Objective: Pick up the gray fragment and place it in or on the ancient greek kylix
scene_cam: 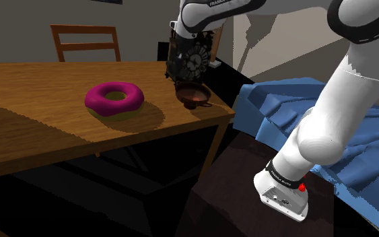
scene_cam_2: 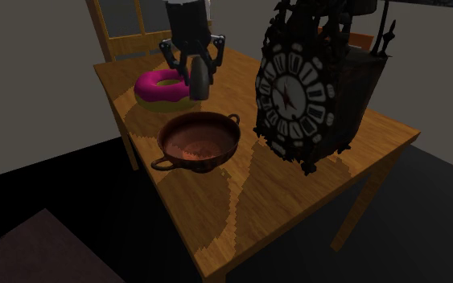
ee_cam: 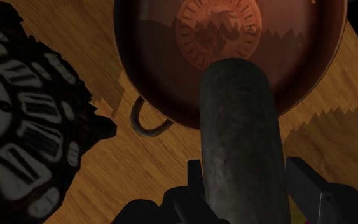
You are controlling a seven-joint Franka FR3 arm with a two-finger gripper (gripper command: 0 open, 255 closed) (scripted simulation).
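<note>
Transport step: claw (scene_cam_2: 199, 79) clasped on the gray fragment (ee_cam: 238, 127), hanging over the edge of the kylix (scene_cam_2: 176, 129). Probably needed next: move over its centre, lower, release gently.

Pink-iced donut (scene_cam: 114, 100) on a wooden table (scene_cam: 33, 128), brown kylix (scene_cam: 194, 95) just beside a dark ornate clock (scene_cam: 191, 59)
</note>
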